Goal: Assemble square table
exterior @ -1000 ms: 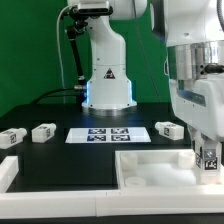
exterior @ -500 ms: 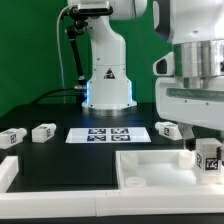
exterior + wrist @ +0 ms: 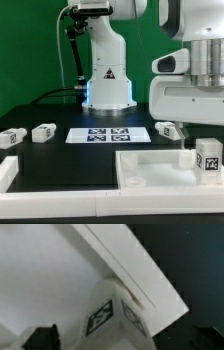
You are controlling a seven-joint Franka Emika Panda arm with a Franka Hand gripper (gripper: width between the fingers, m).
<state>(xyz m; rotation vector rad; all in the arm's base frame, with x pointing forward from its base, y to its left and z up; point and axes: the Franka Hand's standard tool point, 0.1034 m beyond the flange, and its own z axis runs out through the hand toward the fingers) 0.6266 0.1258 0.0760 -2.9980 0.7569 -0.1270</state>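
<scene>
1. Wrist view: you're looking down on the square tabletop (image 3: pixel 40 274). Its raised rim runs diagonally, with the dark bench (image 3: pixel 190 258) beyond it.
2. A leg block (image 3: pixel 108 319) stands against that rim, tag visible. You can't tell from here whether it's seated in a corner hole.
3. The tool (image 3: pixel 128 341) is spread wide. One dark finger (image 3: pixel 42 337) shows clear of the leg block, with a gap between them. The other finger is not clearly visible. Nothing is held.
4. Exterior view: the tabletop (image 3: pixel 160 165) lies flat at the front of the bench (image 3: pixel 60 150). The same leg block (image 3: pixel 208 158) is upright at its corner on the exterior view's right, tag facing the camera.
5. The arm's white wrist housing (image 3: pixel 190 95) hangs above that leg block. One finger of the tool is visible below the housing, just left of the leg block.
6. Three more leg blocks lie loose on the bench: two (image 3: pixel 12 137) (image 3: pixel 43 131) on the exterior view's left and one (image 3: pixel 167 129) just beside the marker board (image 3: pixel 112 134).
</scene>
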